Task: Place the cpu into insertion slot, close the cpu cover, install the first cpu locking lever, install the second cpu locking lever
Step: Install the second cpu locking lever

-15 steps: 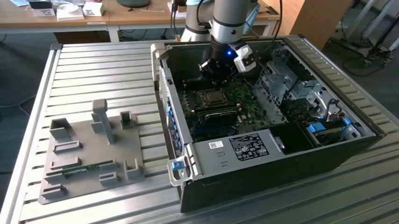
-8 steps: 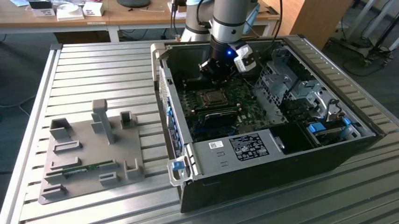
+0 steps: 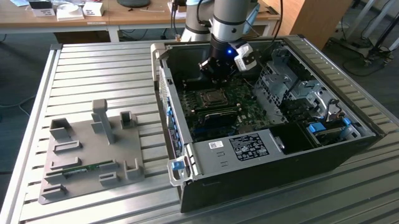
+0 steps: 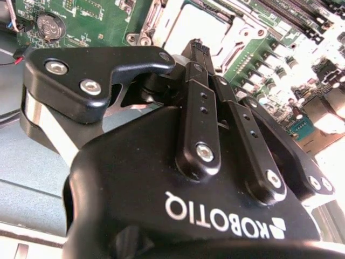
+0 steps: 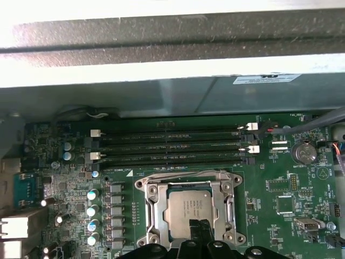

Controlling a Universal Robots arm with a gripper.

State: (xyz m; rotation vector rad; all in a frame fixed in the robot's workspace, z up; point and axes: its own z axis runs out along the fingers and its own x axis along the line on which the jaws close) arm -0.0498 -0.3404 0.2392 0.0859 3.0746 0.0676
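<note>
Arms: one robot arm (image 3: 227, 18), reaching down into the open computer case (image 3: 268, 116) that lies on the slatted table (image 3: 93, 70).
Gripper: one gripper (image 5: 202, 226), its two dark fingers (image 4: 202, 81) drawn together with no gap showing at the tips in the second wrist view; nothing is held between them.
Gripper position: the tips hang just over one edge of the cpu (image 5: 188, 208); whether they touch it I cannot tell.
Cpu: one silver-grey chip, lying flat inside the insertion slot (image 5: 156, 208) on the green motherboard (image 5: 280, 183).
Cpu cover: one silvery frame (image 5: 229, 199), lying down around the chip, which shows through its centre window.
Memory slots: four long black slots (image 5: 172, 145), side by side next to the socket.
Grey fixture: one moulded tray (image 3: 87, 149) on the table, towards the exterior view's left of the case, well apart from the gripper.
</note>
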